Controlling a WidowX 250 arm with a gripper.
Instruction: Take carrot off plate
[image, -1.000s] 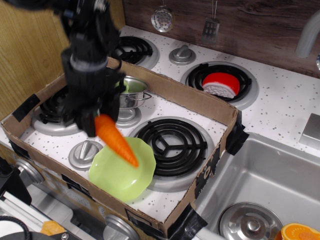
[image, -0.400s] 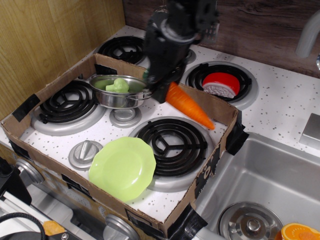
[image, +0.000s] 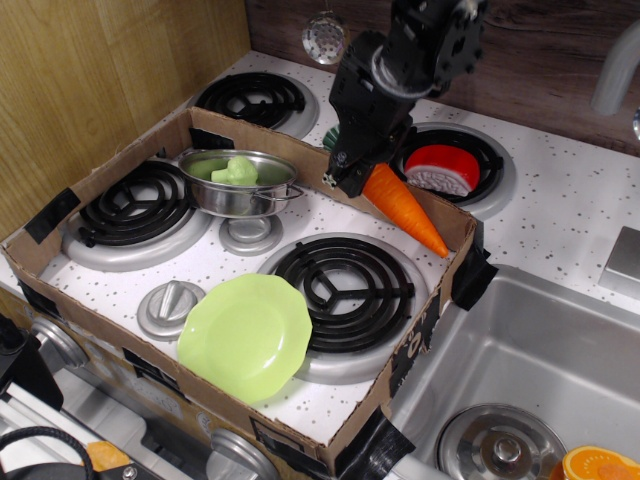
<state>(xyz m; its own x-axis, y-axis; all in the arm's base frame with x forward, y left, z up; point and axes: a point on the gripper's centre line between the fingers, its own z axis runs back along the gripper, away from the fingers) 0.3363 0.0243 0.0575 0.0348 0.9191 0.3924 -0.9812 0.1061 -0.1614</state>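
gripper (image: 358, 170) is clutching the carrot (image: 403, 208) by its stem end above the cardboard box's (image: 385, 195) back wall, well apart from the plate (image: 245, 336).

Bright, even light falls from above, with soft shadows under the steel pot (image: 238, 190) and inside the cardboard box (image: 90, 185). Small glints sit on the carrot (image: 402, 208) and sink (image: 540, 360). The arm's upper part is slightly motion-blurred; everything else is sharp.
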